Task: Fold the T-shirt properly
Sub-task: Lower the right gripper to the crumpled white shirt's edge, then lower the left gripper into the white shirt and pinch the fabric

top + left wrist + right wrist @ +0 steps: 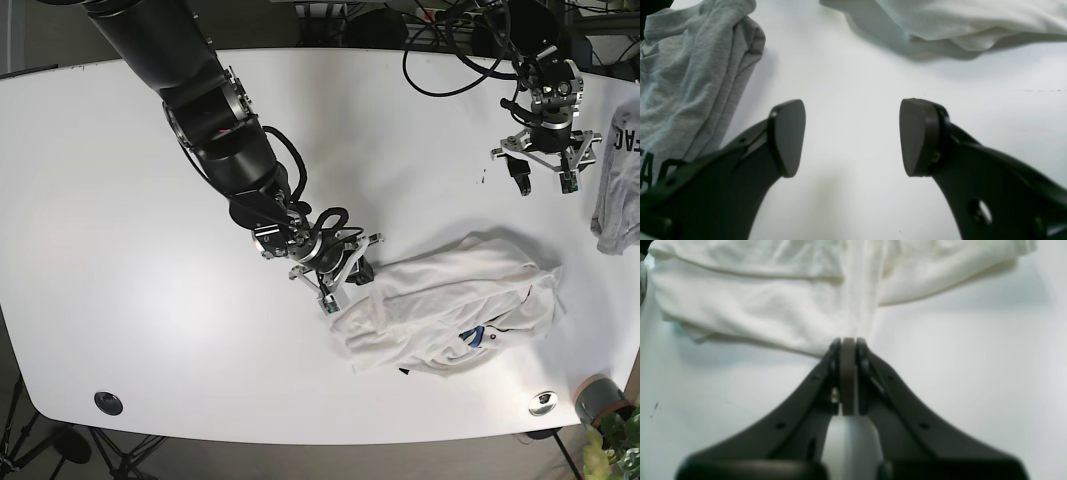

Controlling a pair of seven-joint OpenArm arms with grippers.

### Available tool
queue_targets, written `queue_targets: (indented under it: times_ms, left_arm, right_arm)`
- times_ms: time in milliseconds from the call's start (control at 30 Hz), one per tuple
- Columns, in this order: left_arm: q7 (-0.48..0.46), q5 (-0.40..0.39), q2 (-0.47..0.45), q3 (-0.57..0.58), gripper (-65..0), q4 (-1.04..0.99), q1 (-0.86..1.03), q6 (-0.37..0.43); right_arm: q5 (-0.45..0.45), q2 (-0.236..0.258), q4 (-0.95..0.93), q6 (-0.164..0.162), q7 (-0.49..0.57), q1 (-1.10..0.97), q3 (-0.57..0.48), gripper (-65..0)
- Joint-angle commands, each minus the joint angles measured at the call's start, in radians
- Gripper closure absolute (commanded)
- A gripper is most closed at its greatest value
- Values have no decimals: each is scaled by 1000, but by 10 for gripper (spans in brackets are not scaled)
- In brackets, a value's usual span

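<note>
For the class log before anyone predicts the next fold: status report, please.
Right hand shut on crumpled white cotton T-shirt. Left hand open, empty, above bare white table. Grey printed T-shirt lies beside left hand, apart from white one.

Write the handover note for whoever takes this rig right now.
Right gripper: shut on an edge of the white T-shirt, pinching the fabric.
Left gripper: open, empty, above bare table, away from the white shirt.
White T-shirt: crumpled near the table's front edge, not spread flat.
Grey shirt: bunched at the table edge beside the left arm, untouched.
Done: one edge grasped only.
Left: spread the shirt flat, then make every fold.
</note>
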Motion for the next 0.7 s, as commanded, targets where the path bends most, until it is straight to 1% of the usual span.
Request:
queue_targets:
  times_ms: [0, 133, 267, 333, 400, 433, 467, 533, 667]
  left_arm:
    - [-26, -9, -12, -1, -404, 20, -8, 2]
    - [-26, -9, -10, -1, -407, 20, -54, 2]
    - [-24, -7, -9, -1, -408, 18, -115, 2]
    - [-18, -7, -9, 5, -410, 15, -145, 2]
    - [43, -4, -16, 48, -410, -1, -189, 2]
    - [74, -3, -25, 62, -410, -18, -214, 2]
    - [94, -3, -39, 65, -410, -34, -240, 2]
    - [114, -6, -55, 65, -410, -67, -287, 2]
    - [114, -6, -65, 66, -410, -164, -372, 2]
  right_arm:
    - [11, -10, 65, 11, 19, 20, 2, 0]
    - [15, -10, 183, 11, -51, -23, 2, 0]
    - [17, -4, 350, 2, -159, -76, 5, 0]
    - [17, 17, 428, 0, -206, -101, 6, -65]
    - [17, 27, 529, 0, -255, -139, 9, -193]
    - [17, 33, 575, 0, -275, -158, 28, -249]
    - [17, 45, 609, 0, -288, -173, 51, -281]
    - [17, 50, 675, 0, -323, -197, 95, -312]
    - [17, 57, 804, 8, -392, -242, 178, -317]
